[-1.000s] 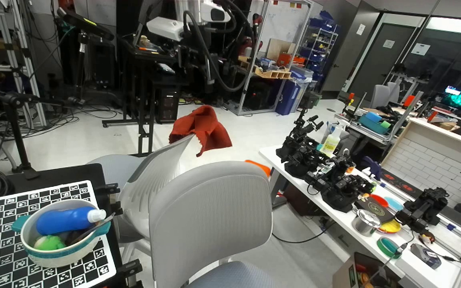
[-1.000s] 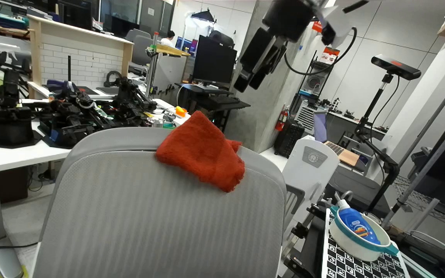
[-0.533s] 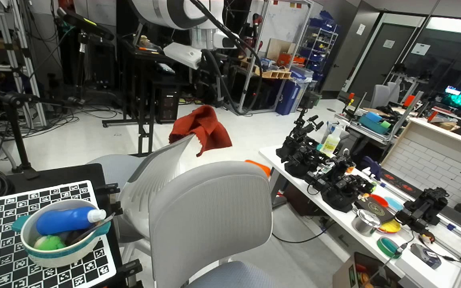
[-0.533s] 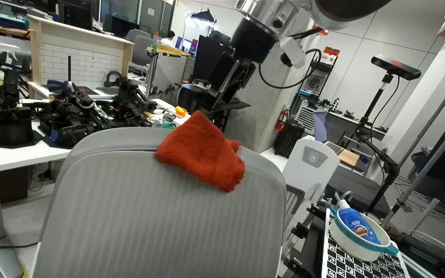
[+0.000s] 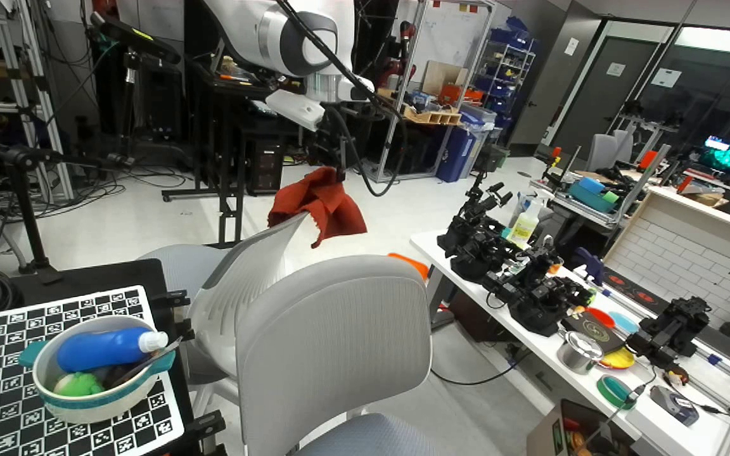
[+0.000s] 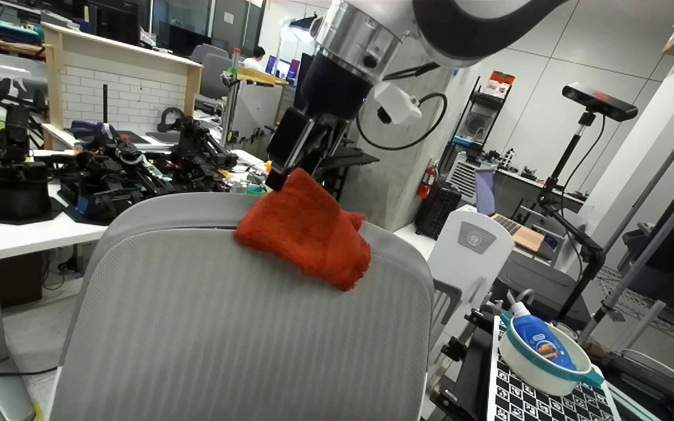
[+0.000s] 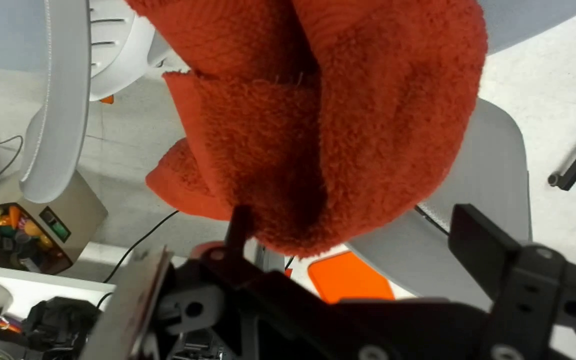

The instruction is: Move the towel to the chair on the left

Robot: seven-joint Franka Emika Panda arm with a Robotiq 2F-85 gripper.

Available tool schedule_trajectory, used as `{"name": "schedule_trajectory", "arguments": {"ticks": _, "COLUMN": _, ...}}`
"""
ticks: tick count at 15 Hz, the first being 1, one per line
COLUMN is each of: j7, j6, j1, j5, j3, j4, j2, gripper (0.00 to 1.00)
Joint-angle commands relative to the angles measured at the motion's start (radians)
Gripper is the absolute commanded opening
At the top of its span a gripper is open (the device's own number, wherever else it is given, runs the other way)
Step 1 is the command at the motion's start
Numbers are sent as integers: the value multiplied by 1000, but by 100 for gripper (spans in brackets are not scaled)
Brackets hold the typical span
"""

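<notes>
The red-orange towel (image 6: 308,231) lies folded over the top of a grey chair's backrest (image 6: 243,333). It shows behind a pale chair back (image 5: 244,285) in an exterior view (image 5: 324,202). The towel fills the upper middle of the wrist view (image 7: 288,130). Another grey chair (image 5: 333,323) stands nearer that camera; no towel is on it. My gripper (image 7: 353,215) is open, right at the towel's top, as both exterior views show (image 5: 339,168) (image 6: 293,166). In the wrist view the towel's lower edge reaches between the fingers; the right finger is apart from it. Contact on the left cannot be told.
A white table (image 5: 504,323) with several black arms stands beside the chairs. A black stand with a checkered board (image 5: 10,380) holds a white pot (image 5: 86,408) with a blue bottle. A box of toys (image 7: 63,215) is below the table edge. An orange object (image 7: 350,280) is low by the chair.
My gripper has come down to the towel's top, moving left and down in an exterior view. The towel has hardly moved, with only a slight shift at its top.
</notes>
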Motion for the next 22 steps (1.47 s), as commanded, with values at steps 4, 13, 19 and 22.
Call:
{"name": "schedule_trajectory", "arguments": {"ticks": 4, "j7": 24, "j6": -48, "j1": 14, "j5": 21, "j3": -13, "j4": 63, "j2": 60, "gripper": 51}}
{"name": "schedule_trajectory", "arguments": {"ticks": 13, "j7": 49, "j6": -124, "j1": 12, "j5": 25, "j3": -16, "j4": 90, "j2": -19, "gripper": 0}}
{"name": "schedule_trajectory", "arguments": {"ticks": 19, "j7": 54, "j6": -165, "j1": -1, "j5": 29, "j3": -16, "j4": 87, "j2": -139, "gripper": 2}}
{"name": "schedule_trajectory", "arguments": {"ticks": 22, "j7": 45, "j6": -211, "j1": -23, "j5": 46, "j3": -19, "j4": 108, "j2": -232, "gripper": 2}}
